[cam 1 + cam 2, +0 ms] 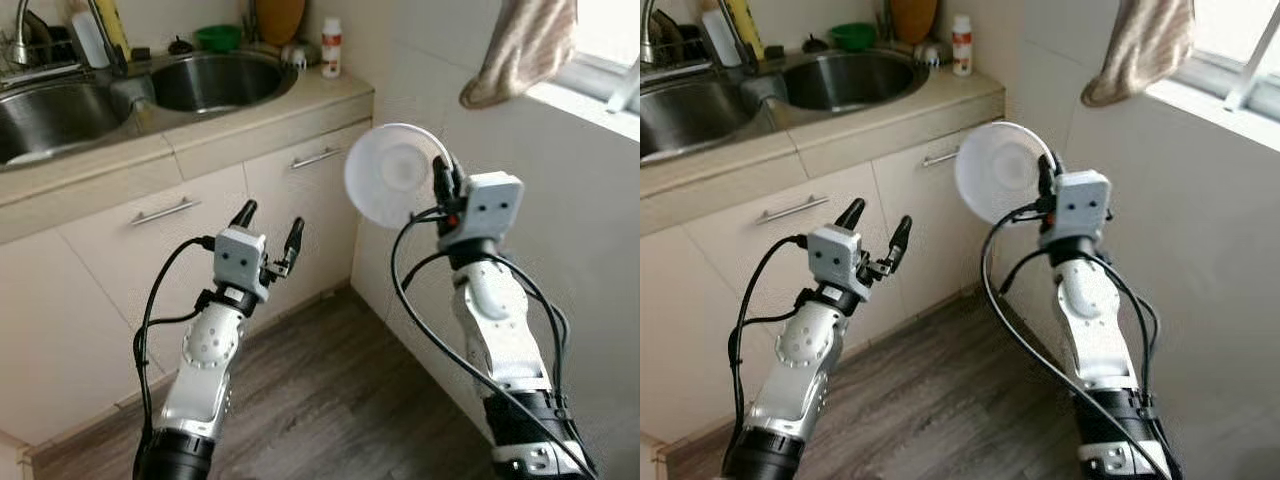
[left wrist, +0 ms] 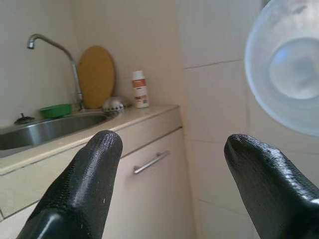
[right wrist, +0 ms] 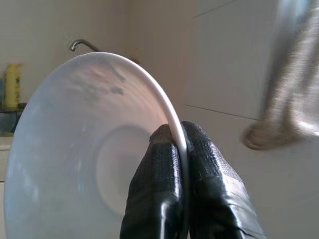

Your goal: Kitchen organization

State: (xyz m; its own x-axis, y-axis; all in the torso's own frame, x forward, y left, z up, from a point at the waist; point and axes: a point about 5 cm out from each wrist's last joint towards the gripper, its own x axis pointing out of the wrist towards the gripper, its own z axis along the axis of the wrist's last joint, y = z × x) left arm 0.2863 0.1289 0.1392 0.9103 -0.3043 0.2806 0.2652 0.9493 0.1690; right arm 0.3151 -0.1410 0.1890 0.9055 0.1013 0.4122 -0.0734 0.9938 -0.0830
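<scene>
My right gripper [image 1: 440,178] is shut on the rim of a white translucent plastic bowl [image 1: 392,175], held on edge in the air in front of the tiled wall, right of the counter's end. In the right wrist view both black fingers [image 3: 159,184] pinch the bowl [image 3: 84,149] at its rim. My left gripper [image 1: 270,228] is open and holds nothing, raised in front of the cabinet doors below the counter. The left wrist view shows its fingertips [image 2: 94,164] spread wide, with the bowl [image 2: 289,69] off to one side.
A double steel sink [image 1: 215,80] with a tap sits in the beige counter [image 1: 300,105]. Behind it are a green bowl [image 1: 217,37], a white bottle [image 1: 331,46] and a round wooden board [image 2: 95,75]. A towel [image 1: 520,50] hangs at the window sill. Wood floor lies below.
</scene>
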